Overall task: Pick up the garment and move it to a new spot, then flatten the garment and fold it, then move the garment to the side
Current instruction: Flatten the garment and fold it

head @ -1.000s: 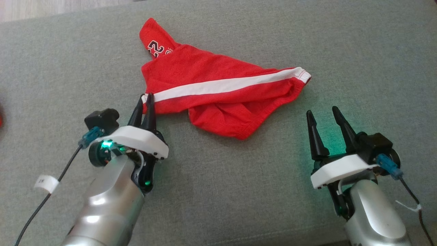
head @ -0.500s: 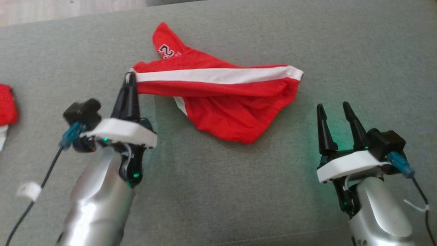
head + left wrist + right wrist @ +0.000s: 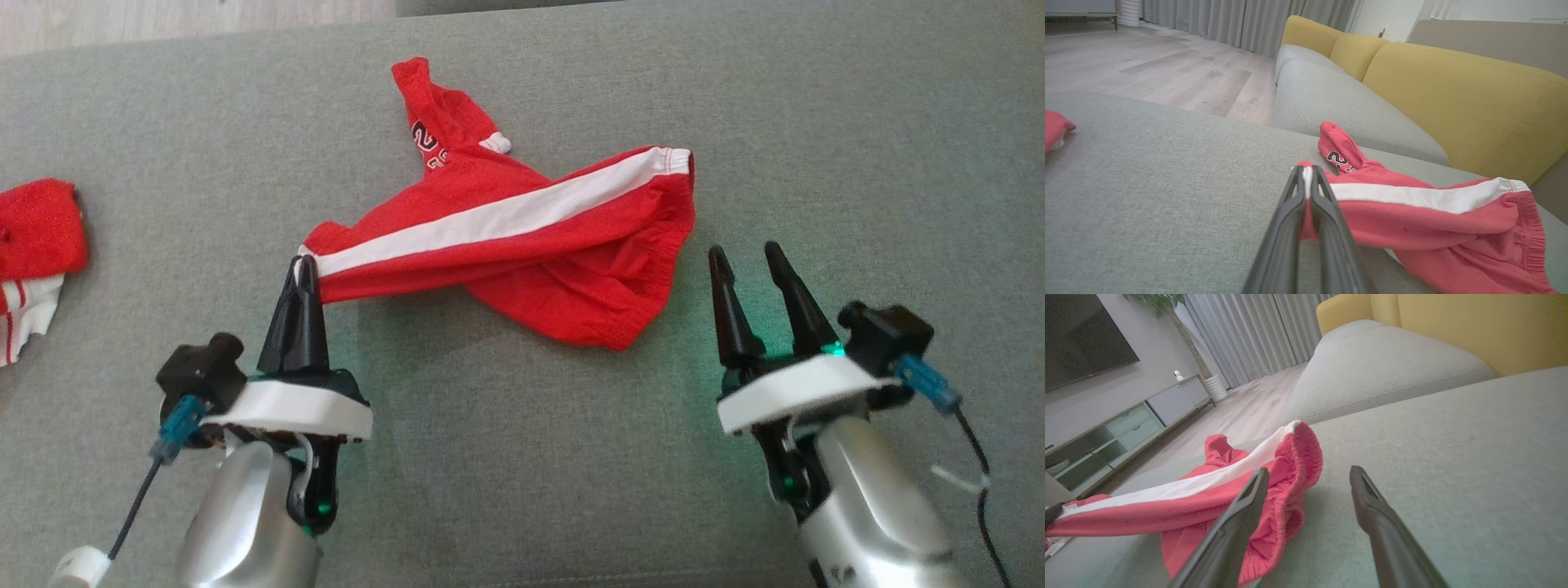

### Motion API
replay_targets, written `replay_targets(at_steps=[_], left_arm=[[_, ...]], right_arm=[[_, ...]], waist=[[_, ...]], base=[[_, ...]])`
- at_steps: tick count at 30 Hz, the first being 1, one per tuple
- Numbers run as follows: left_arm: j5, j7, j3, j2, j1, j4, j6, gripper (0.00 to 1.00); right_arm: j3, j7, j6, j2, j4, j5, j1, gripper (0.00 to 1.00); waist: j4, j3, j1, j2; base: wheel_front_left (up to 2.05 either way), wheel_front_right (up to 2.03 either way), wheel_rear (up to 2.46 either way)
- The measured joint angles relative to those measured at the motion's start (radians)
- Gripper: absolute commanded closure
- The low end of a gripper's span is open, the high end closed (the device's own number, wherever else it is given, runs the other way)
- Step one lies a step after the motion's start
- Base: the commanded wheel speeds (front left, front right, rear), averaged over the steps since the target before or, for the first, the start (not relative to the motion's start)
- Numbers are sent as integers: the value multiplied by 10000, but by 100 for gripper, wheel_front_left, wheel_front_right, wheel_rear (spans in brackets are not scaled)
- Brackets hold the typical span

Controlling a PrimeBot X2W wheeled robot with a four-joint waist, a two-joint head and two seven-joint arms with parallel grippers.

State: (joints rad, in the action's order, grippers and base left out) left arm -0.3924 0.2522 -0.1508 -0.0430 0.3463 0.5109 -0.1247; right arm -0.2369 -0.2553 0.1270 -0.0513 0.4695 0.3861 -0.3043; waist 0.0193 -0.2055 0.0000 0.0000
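A pair of red shorts (image 3: pixel 522 245) lies crumpled on the grey sofa cushion (image 3: pixel 522 474), towards its far middle. A white stripe (image 3: pixel 490 220) runs along the side from the leg hem to the elastic waistband. A second leg sticks up at the far side and carries a black and white number print (image 3: pixel 426 145), partly folded over, with a 2 readable.

The left gripper (image 3: pixel 304 263) has its 2 dark fingers pressed together on the hem corner where the stripe ends. In the left wrist view the red and white cloth shows pinched between the fingertips of that gripper (image 3: pixel 1306 171). The pinched end sits raised off the cushion, a shadow under it, and the shorts (image 3: pixel 1412 220) trail off to the right of that view.

The right gripper (image 3: pixel 743 251) stands with its fingers spread and nothing between them, just beside the waistband end. In the right wrist view 1 finger of this gripper (image 3: pixel 1309 470) crosses in front of the gathered waistband of the shorts (image 3: pixel 1188 502); I cannot tell whether it touches.

Another red and white piece of clothing (image 3: pixel 37 237) lies at the left edge of the cushion, well apart. Behind are a yellow sofa back (image 3: pixel 1453 94), a wooden floor (image 3: pixel 1147 69) and grey curtains (image 3: pixel 1229 20).
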Motion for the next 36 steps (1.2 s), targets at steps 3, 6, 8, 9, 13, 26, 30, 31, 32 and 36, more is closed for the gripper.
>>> replay_targets(at_steps=[3, 6, 8, 9, 13, 26, 30, 31, 32, 36], left_arm=[[42, 0, 10, 13, 0, -31, -2, 100], [-27, 0, -90, 21, 2, -90, -4, 100], [-104, 0, -128, 25, 2, -96, -67, 100], [-146, 0, -144, 25, 2, -98, -75, 100], [-265, 0, -297, 25, 2, -98, -75, 100], [-408, 0, -755, 31, 23, -98, -75, 100], [-408, 0, -786, 35, 23, -100, -75, 100], [-408, 0, -809, 35, 23, -100, -75, 100], [-408, 0, -825, 35, 23, -100, -75, 100], [-408, 0, -836, 35, 26, -100, -75, 100]], right_arm=[[-391, 0, 0, -4, 497, 443, -750, 0], [-761, 0, 0, -25, 1076, 832, -1712, 0], [-892, 12, 0, -25, 1473, 1221, -2245, 0], [-940, 56, 0, -35, 1699, 1335, -2471, 0], [-1139, 180, 0, -46, 2529, 1808, -2914, 0], [-1827, 251, 0, -148, 3825, 2675, -3728, 0], [-2102, 173, 0, -222, 4025, 2832, -3879, 17], [-2136, 173, 0, -222, 4077, 2842, -3883, 17], [-2165, 161, 0, -226, 4144, 2861, -3886, 28], [-2242, 117, 0, -282, 4422, 2903, -4011, 89]], waist=[[-58, -37, 0, 0], [-127, -97, 0, 0], [-178, -124, 0, 0], [-202, -137, 0, 0], [-307, -173, 0, 0], [-659, -343, 1, 0], [-754, -389, 1, 0], [-773, -393, 1, 0], [-788, -397, 0, 0], [-812, -452, 1, 0]], base=[[0, 0, 0], [0, 0, 0], [0, 0, 0], [0, 0, 0], [0, 0, 0], [0, 0, 0], [0, 0, 0], [0, 0, 0], [0, 0, 0], [0, 0, 0]])
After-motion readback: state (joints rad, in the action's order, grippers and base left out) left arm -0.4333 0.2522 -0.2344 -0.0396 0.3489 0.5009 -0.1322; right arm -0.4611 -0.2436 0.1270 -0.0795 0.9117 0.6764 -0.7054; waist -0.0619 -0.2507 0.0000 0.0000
